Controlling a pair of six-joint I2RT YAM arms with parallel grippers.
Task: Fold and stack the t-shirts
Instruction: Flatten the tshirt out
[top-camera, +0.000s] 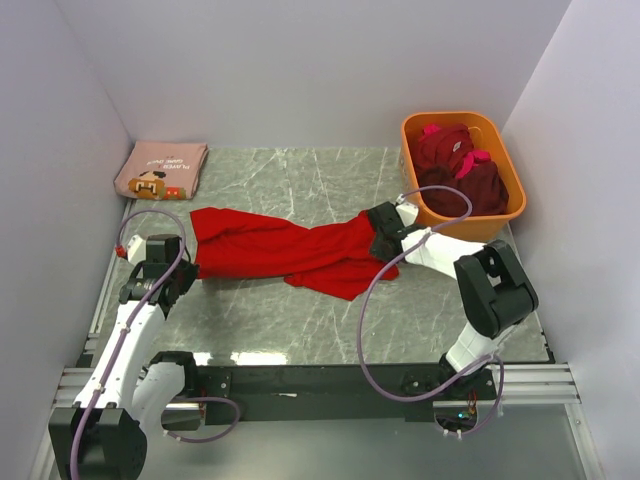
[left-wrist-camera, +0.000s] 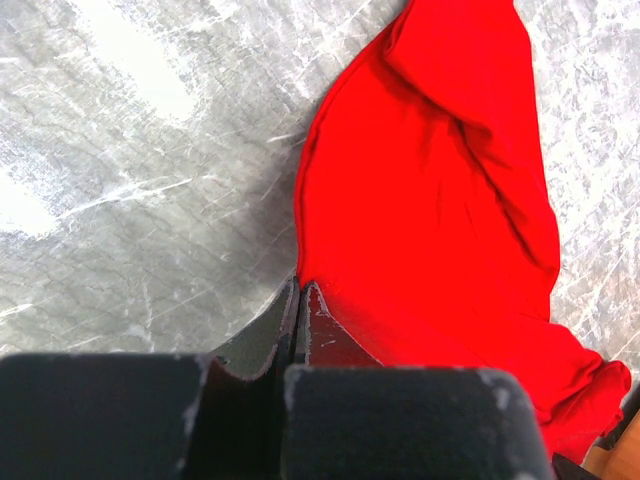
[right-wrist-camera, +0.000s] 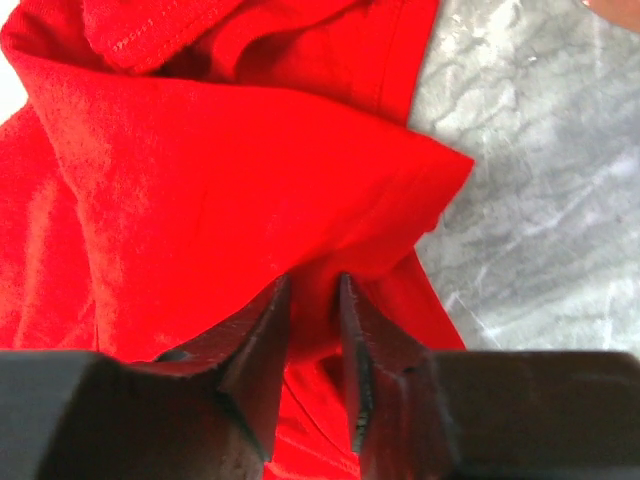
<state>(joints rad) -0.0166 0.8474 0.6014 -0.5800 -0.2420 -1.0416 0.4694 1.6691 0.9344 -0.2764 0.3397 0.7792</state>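
Red cloth lies in one long, bunched strip on the table (top-camera: 300, 325). This is the red shirt (top-camera: 290, 250). One end sits just in front of the tub (top-camera: 480, 227), and the strip runs from there away from the tub.

The right claw (top-camera: 385, 240) is at the end beside the tub. Its jaws stand a little apart, with a fold of red cloth in the gap. I cannot tell if they pinch it.

The left claw (top-camera: 190, 268) is at the end far from the tub. It is closed tight, and the shirt's edge goes right into its tips, so it seems to hold that edge.

So each arm has one end, and the shirt's long way runs straight between them. I think the next move is to pull it flat, and both ends must be held for that.

Dark shirts (top-camera: 455, 165) wait inside the tub. A folded pink shirt (top-camera: 160, 170) lies well apart from the tub.
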